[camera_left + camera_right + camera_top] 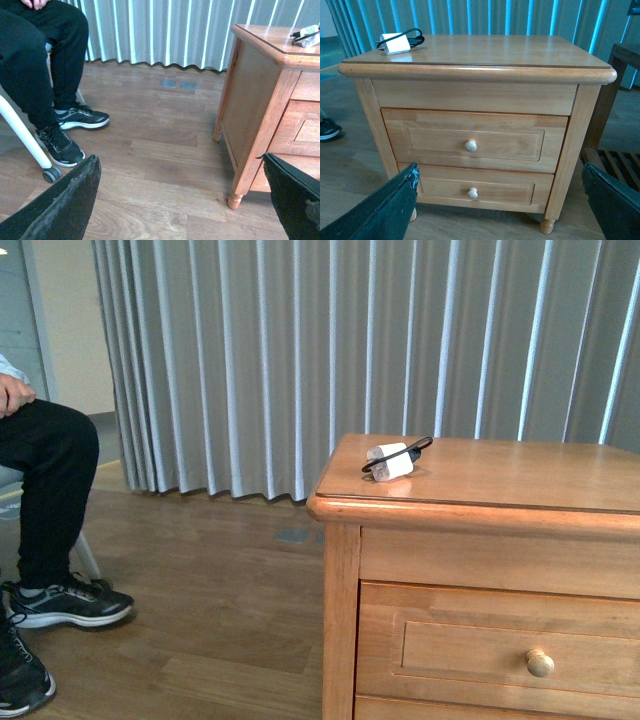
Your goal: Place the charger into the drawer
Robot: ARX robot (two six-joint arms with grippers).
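The white charger (390,461) with its black cable lies on top of the wooden cabinet, near the left front corner; it also shows as the charger (395,43) and the charger (310,35). The drawer (475,140), the taller upper one with a pale round knob (470,146), is closed. Part of the drawer (500,645) shows in the front view. My right gripper (502,205) is open, in front of the cabinet low down. My left gripper (185,200) is open over the floor, left of the cabinet. Neither holds anything.
A shallower lower drawer (475,187) sits below. A seated person's legs and shoes (75,117) and a chair caster (51,174) are at the left. Grey curtains (350,350) hang behind. A dark wooden piece of furniture (620,100) stands right of the cabinet.
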